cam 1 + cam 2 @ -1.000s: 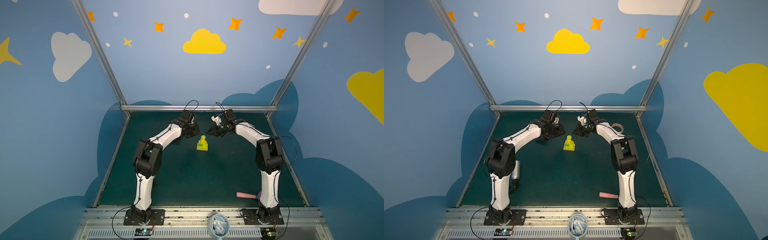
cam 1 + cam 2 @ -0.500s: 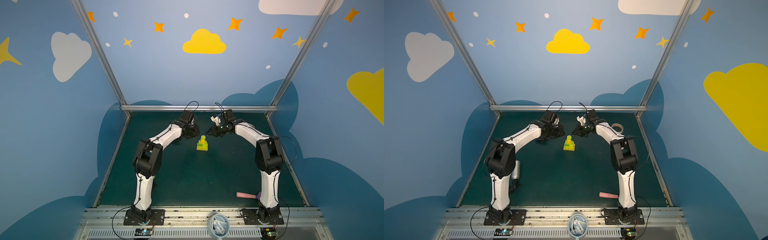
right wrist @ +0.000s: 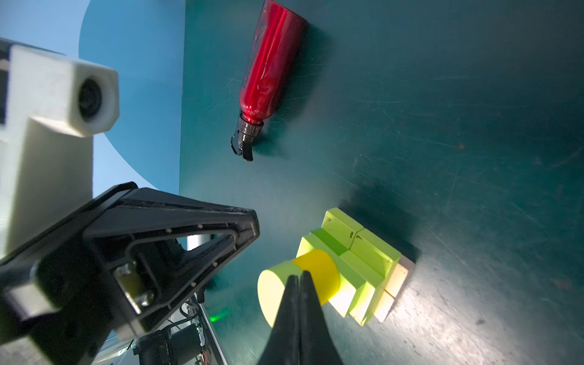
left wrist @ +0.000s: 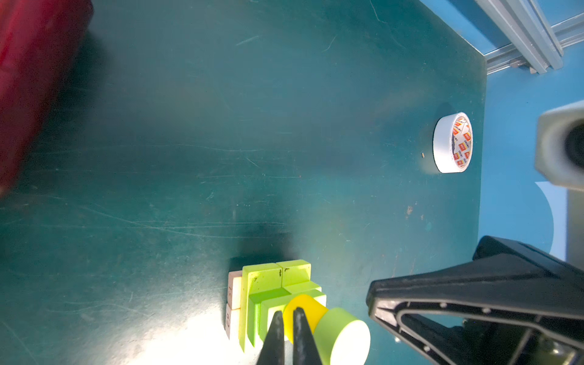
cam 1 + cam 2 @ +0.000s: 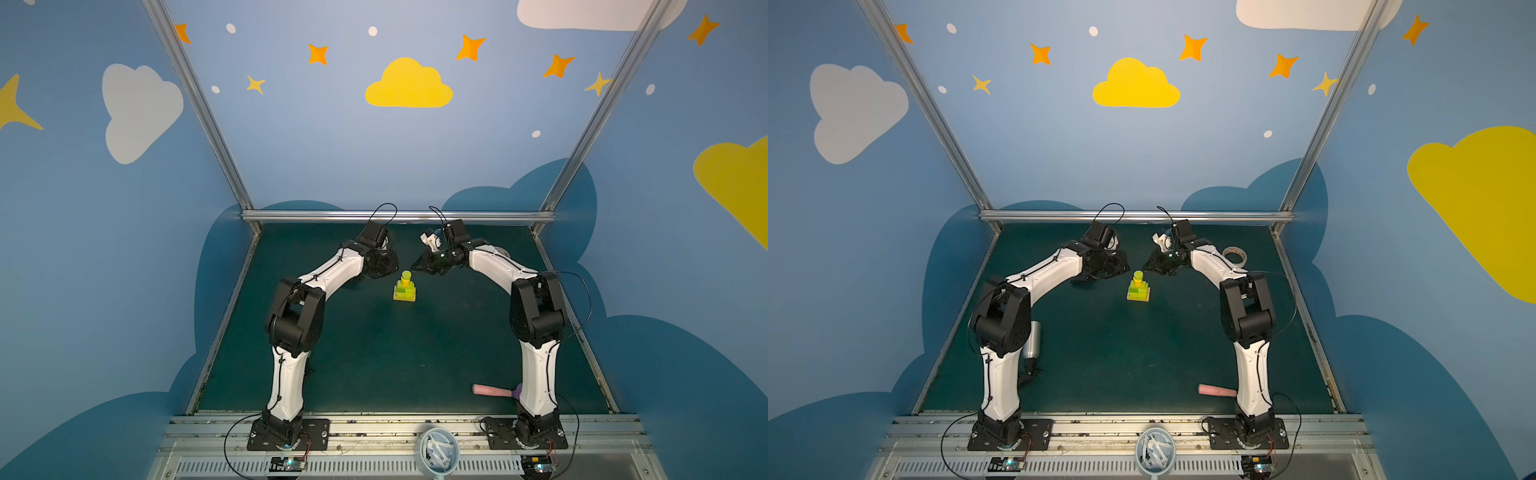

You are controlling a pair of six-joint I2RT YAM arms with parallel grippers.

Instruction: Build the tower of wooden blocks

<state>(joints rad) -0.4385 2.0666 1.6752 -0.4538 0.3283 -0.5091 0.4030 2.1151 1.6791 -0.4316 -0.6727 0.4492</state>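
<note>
The tower [image 5: 404, 287] [image 5: 1138, 287] stands mid-table towards the back. In the left wrist view its wood blocks are two tan bars [image 4: 233, 297] lowest, lime-green bars and cubes [image 4: 268, 284] stepped above, then a yellow cylinder [image 4: 303, 311] with a lime cylinder [image 4: 343, 335] topmost. My left gripper [image 5: 392, 266] [image 4: 287, 316] hangs just left of the tower's top, shut and empty. My right gripper [image 5: 414, 266] [image 3: 298, 278] hangs just right of it, also shut and empty. In both top views a small gap separates each from the stack.
A red bottle [image 3: 268, 69] lies on the mat beyond the left gripper. A white tape roll [image 5: 1235, 254] [image 4: 452, 142] sits at the back right. The pink-handled tool [image 5: 492, 390] lies by the right arm's base, and a silver cylinder [image 5: 1032, 338] by the left arm.
</note>
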